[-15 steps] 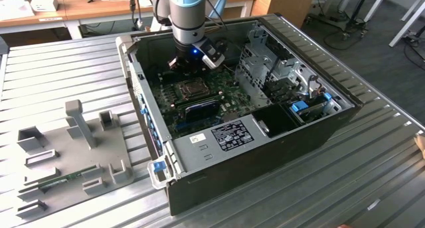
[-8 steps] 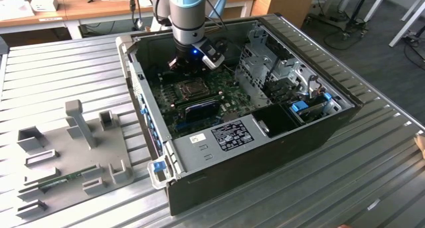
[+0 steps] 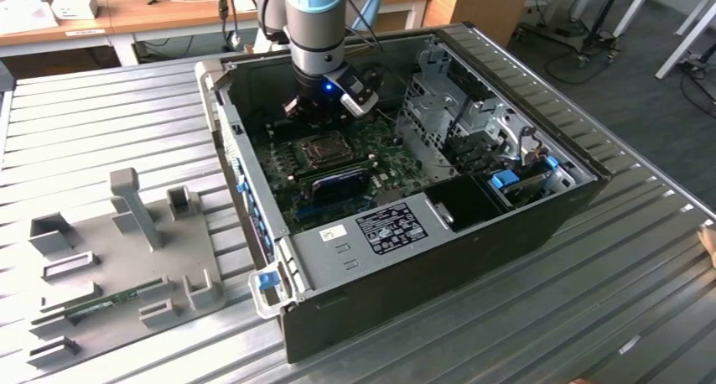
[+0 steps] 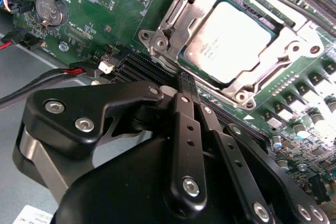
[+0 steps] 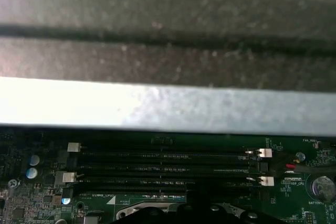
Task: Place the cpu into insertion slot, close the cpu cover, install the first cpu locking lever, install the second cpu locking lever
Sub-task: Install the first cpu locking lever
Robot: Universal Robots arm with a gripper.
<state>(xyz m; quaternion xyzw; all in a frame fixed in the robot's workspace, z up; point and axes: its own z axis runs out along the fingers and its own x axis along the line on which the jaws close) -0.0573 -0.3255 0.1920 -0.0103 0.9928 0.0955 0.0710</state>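
In the second wrist view the cpu (image 4: 231,40), pale silver-beige, lies flat in the insertion slot (image 4: 157,38). The silver cpu cover (image 4: 286,61) is down around it. A thin metal lever rod (image 4: 294,4) runs along one side of the socket. My gripper (image 4: 185,81) has its black fingers together with nothing between them. Its tip hovers over the black memory slots (image 4: 137,69) just beside the socket. In the exterior view the gripper (image 3: 313,107) is inside the open computer case, just behind the socket (image 3: 325,151).
The case walls (image 3: 230,124) and the silver drive cage (image 3: 448,107) hem the arm in. A coin battery (image 4: 48,10) and red and black wires (image 4: 47,77) lie near the gripper. A grey fixture plate (image 3: 123,258) sits on the ribbed metal table (image 3: 90,116).
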